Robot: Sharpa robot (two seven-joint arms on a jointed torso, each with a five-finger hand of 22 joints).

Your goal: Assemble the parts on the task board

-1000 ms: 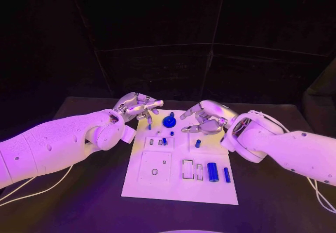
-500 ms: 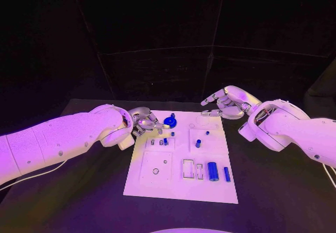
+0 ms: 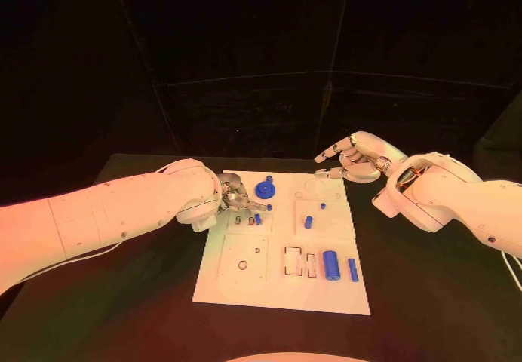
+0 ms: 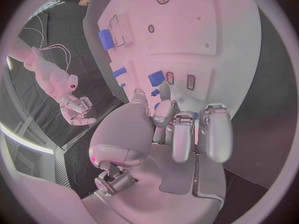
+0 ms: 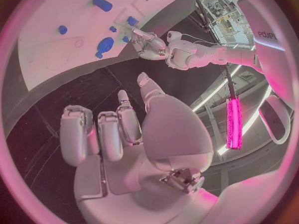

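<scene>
Presently the task board [image 3: 277, 290] is lying flat in the middle of the black tabletop [image 3: 435, 302], and every place below is given relative to it. The left hand [image 3: 235, 194] is hovering over its far left part, fingers [image 4: 163, 110] curling downward with their tips just beside the small blue pegs [image 3: 256, 219] standing in the slots there; in the left wrist view nothing is sitting between the fingers, though whether a tip is touching a peg cannot be told. A round blue knob [image 3: 265, 188] is standing at the board's far edge, just beyond those fingertips. The right hand [image 3: 350, 160] is hanging off the board's far right corner, well apart from the parts, its fingers loosely spread and grasping nothing. Near the board's right side two short blue pegs are standing close together, and toward the near right a thick blue cylinder [image 3: 330, 267] and a slim blue pin [image 3: 352, 270] are lying side by side, beside two empty rectangular recesses.
</scene>
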